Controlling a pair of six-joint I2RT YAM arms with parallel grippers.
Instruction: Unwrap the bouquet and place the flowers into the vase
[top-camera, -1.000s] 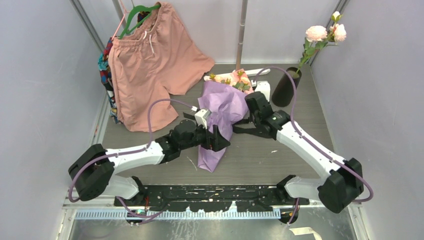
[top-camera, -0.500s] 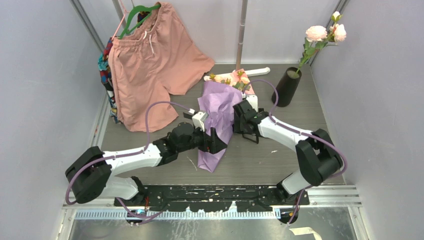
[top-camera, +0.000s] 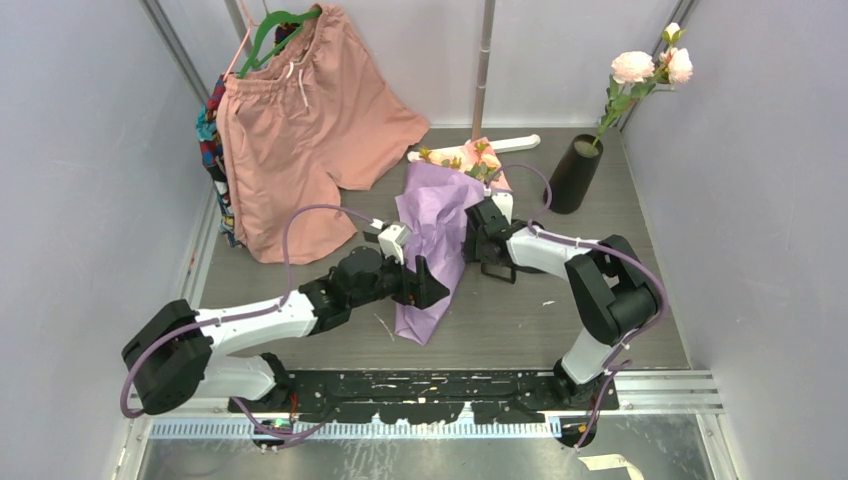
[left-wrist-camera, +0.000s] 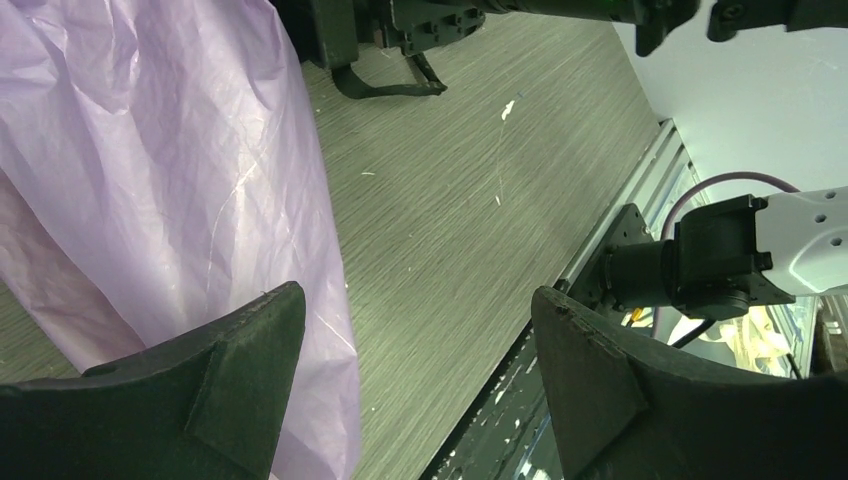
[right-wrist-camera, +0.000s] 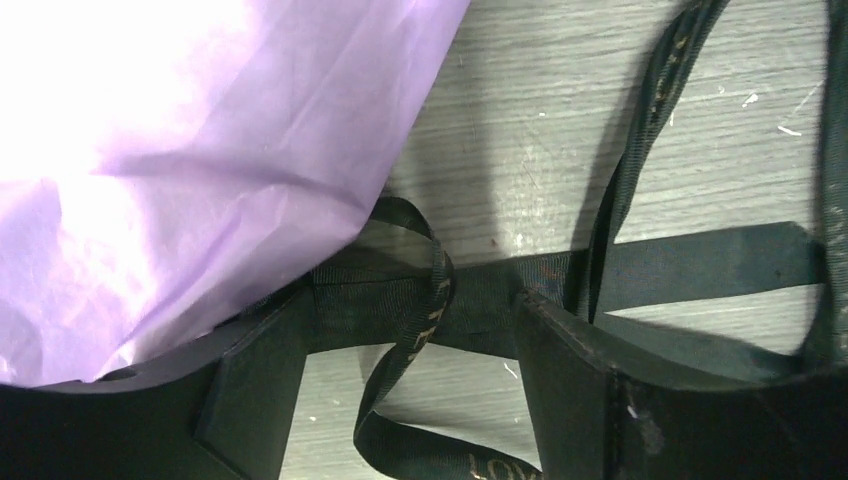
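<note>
The bouquet (top-camera: 438, 235) lies on the table, a lilac paper cone with its narrow end toward me. Peach-pink flowers (top-camera: 472, 160) poke out of its far end. The black vase (top-camera: 572, 176) stands at the back right. My left gripper (top-camera: 425, 283) is open at the cone's lower left side; in the left wrist view the lilac paper (left-wrist-camera: 150, 170) runs past the left fingertip (left-wrist-camera: 262, 330), with bare table between the jaws. My right gripper (right-wrist-camera: 410, 330) is open at the cone's right side, straddling the black ribbon (right-wrist-camera: 432, 290), which loops loosely over the table.
Salmon-pink shorts (top-camera: 300, 130) hang on a green hanger at the back left. Two pale pink blooms (top-camera: 650, 68) stand in the vase. A white bar (top-camera: 515, 143) lies behind the bouquet. Grey walls close in both sides.
My right arm has folded and swung left, close against the bouquet, and its gripper has gone from shut to open. My left arm has shifted slightly left.
</note>
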